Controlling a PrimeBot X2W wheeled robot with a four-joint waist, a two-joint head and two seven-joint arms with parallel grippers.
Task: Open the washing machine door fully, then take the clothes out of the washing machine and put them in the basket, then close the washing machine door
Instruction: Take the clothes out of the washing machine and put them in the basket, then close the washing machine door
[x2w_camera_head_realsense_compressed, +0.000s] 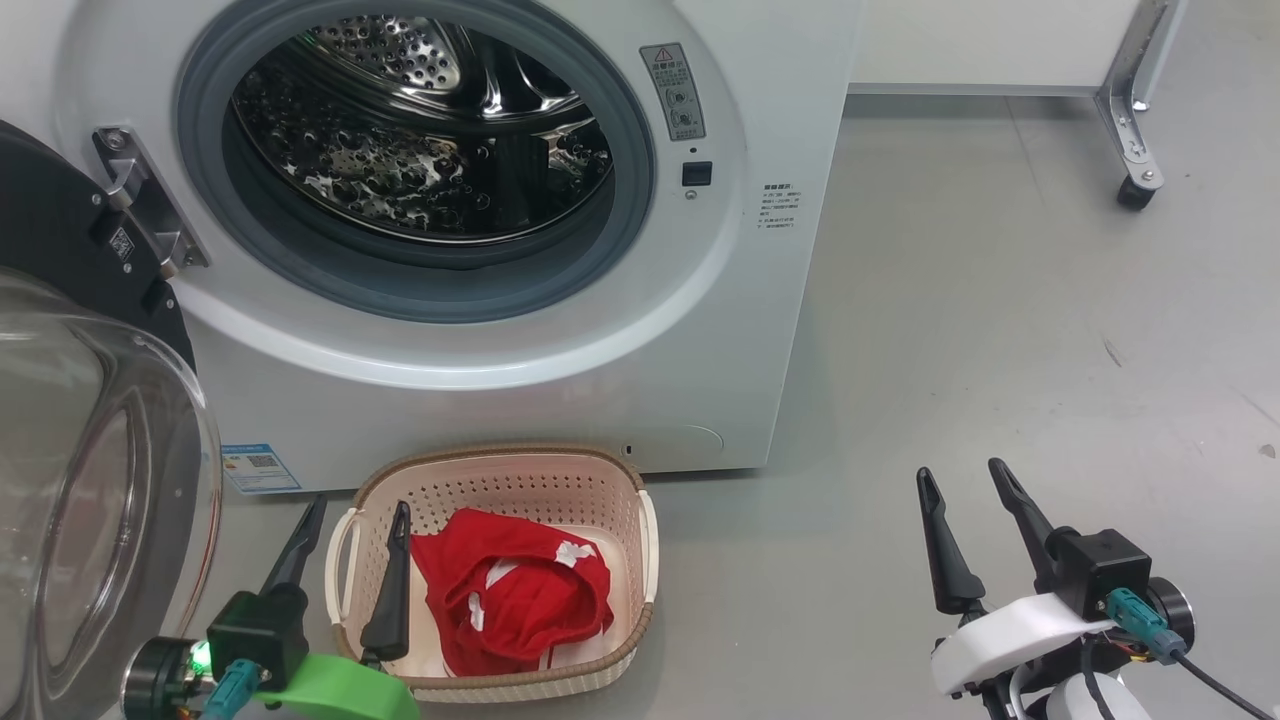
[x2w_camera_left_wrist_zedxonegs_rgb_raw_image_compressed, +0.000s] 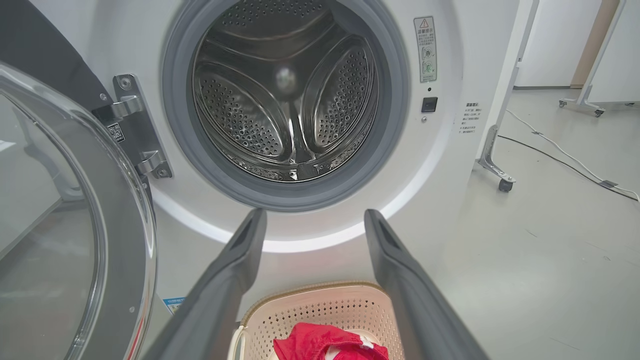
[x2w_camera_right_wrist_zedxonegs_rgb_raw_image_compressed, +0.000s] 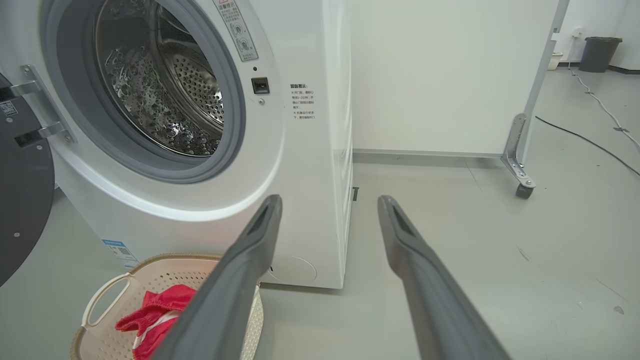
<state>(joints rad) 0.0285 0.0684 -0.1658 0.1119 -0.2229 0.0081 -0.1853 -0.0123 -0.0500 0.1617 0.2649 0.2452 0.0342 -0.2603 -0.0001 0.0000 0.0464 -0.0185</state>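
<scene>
From the head camera, the washing machine (x2w_camera_head_realsense_compressed: 700, 350) stands with its drum (x2w_camera_head_realsense_compressed: 430, 130) bare of clothing. The washing machine door (x2w_camera_head_realsense_compressed: 90, 480) hangs swung out at nine o'clock. The basket (x2w_camera_head_realsense_compressed: 500, 455) sits on the floor at six o'clock, just before the washer, and a red garment (x2w_camera_head_realsense_compressed: 510, 590) lies in it. The left gripper (x2w_camera_head_realsense_compressed: 360, 505) hovers at seven o'clock with its fingers spread; one finger hangs over the basket's near-left corner. The right gripper (x2w_camera_head_realsense_compressed: 960, 470), also spread and empty, waits at four o'clock over bare floor.

In the left wrist view, the drum shows only steel at twelve o'clock, and the door's glass bowl crowds nine o'clock.

In the right wrist view, the basket lies at seven o'clock and the door's black rim at nine.

Closing the door looks like the step left. The left arm sits between door and basket, so a swing could clip it or shove the basket. The glossy curved rim could let a finger slide off. A weak push could leave the latch uncaught.
</scene>
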